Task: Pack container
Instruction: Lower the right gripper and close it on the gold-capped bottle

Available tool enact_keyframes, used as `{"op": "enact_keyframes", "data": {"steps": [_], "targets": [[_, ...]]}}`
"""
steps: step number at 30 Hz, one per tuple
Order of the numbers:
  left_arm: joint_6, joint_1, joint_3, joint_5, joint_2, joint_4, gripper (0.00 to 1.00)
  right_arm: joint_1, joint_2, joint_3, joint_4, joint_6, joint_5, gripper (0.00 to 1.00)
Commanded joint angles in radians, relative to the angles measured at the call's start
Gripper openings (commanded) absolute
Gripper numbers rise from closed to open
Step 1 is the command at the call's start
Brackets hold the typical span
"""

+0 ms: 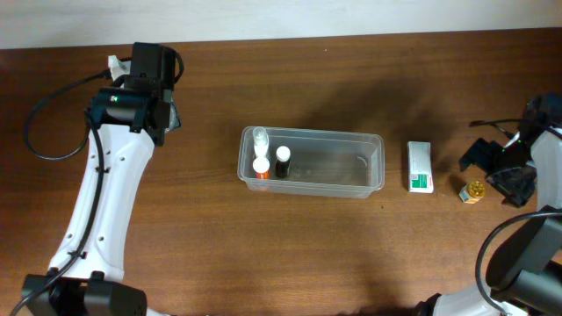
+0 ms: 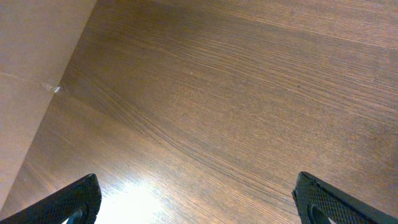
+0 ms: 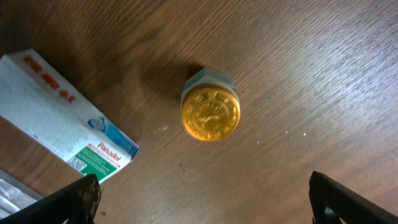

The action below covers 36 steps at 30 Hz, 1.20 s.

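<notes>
Both hands are wide open and hold nothing. The right hand (image 3: 214, 205) hangs over a little jar (image 3: 210, 112) with a yellow lid that stands on the brown surface (image 1: 263, 254), near a white and green box (image 3: 68, 124), and the left hand (image 2: 202, 208) is over the same surface far off on the other side. The clear container (image 1: 334, 168) sits in the middle of the surface with three small bottles (image 1: 261, 165) standing at its left end, and the box lies just beside its right end.

The white-and-green box (image 3: 68, 118) carries a word reading roughly "Paxadol" on its green end, and its red lettering is too blurred to read.
</notes>
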Motion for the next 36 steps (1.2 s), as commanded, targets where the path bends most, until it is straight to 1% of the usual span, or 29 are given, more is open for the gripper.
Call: {"op": "enact_keyframes", "data": {"steps": [1,7,25,27,31,33,36], "targets": [[0.001,0.003,0.016,-0.018,-0.024,-0.002,0.99,-0.026,-0.002,-0.029,0.020,-0.010,-0.020,0.98],[0.001,0.003,0.016,-0.018,-0.024,-0.001,0.99,-0.026,0.037,-0.074,0.090,-0.010,-0.025,0.98],[0.001,0.003,0.016,-0.018,-0.024,-0.002,0.99,-0.029,0.185,-0.076,0.183,-0.014,-0.001,1.00],[0.001,0.003,0.016,-0.018,-0.024,-0.002,0.99,-0.034,0.189,-0.077,0.187,-0.014,-0.001,0.93],[0.001,0.003,0.016,-0.018,-0.024,-0.002,0.99,-0.039,0.190,-0.077,0.187,-0.014,-0.008,0.63],[0.001,0.003,0.016,-0.018,-0.024,-0.001,0.99,-0.039,0.190,-0.076,0.185,-0.014,-0.009,0.56],[0.001,0.003,0.016,-0.018,-0.024,-0.001,0.99,-0.039,0.190,-0.076,0.179,-0.014,-0.032,0.51]]}}
